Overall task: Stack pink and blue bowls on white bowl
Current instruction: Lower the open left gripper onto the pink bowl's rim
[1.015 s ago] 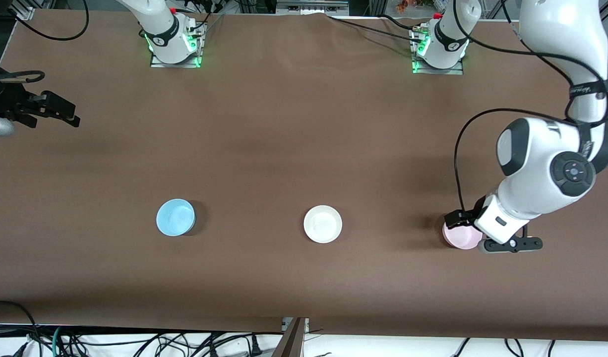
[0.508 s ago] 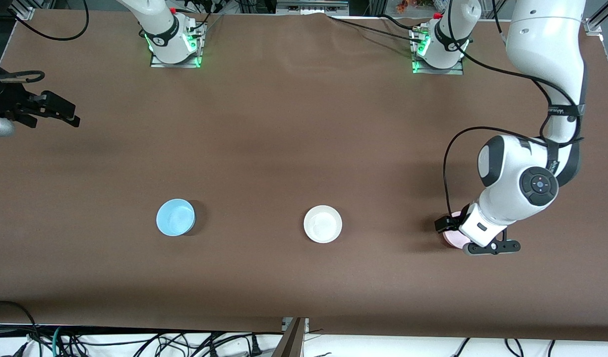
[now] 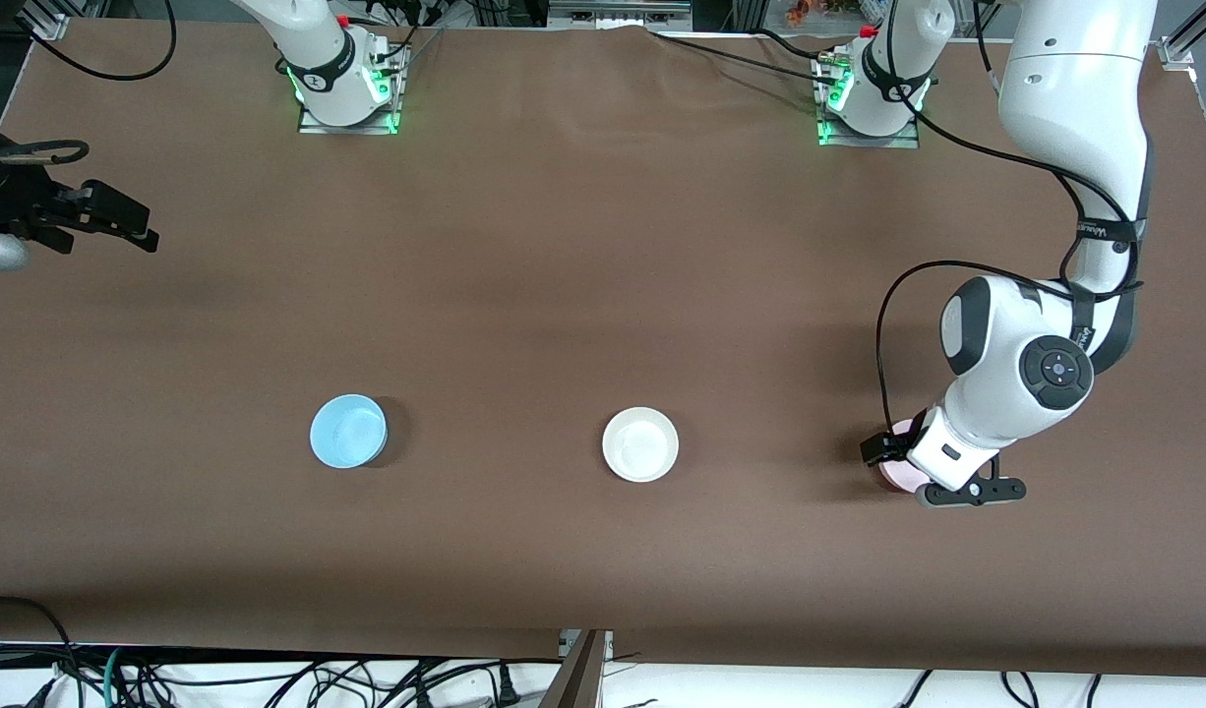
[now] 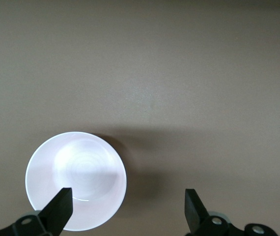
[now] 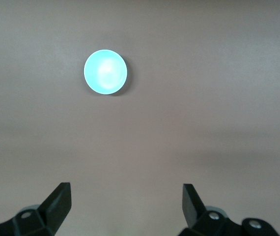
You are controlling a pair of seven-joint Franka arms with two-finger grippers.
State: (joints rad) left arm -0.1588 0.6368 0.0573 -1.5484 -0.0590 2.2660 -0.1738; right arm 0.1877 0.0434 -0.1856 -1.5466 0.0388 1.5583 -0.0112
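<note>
The left gripper (image 4: 125,209) hangs over the pink bowl (image 4: 76,180) with jaws spread, one finger (image 4: 59,209) above its rim. The white bowl (image 3: 640,444) sits toward the right arm's end from the pink one, the blue bowl (image 3: 347,431) further that way. The right gripper (image 5: 126,204) waits high above the table (image 3: 603,246), jaws spread.

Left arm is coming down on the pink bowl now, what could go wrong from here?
1. The left gripper hangs open over the pink bowl with one finger above the bowl's inside; closing might clip the rim and tip it.
2. The white bowl is no wider, so a slightly off release could leave the pink bowl tilted.
</note>
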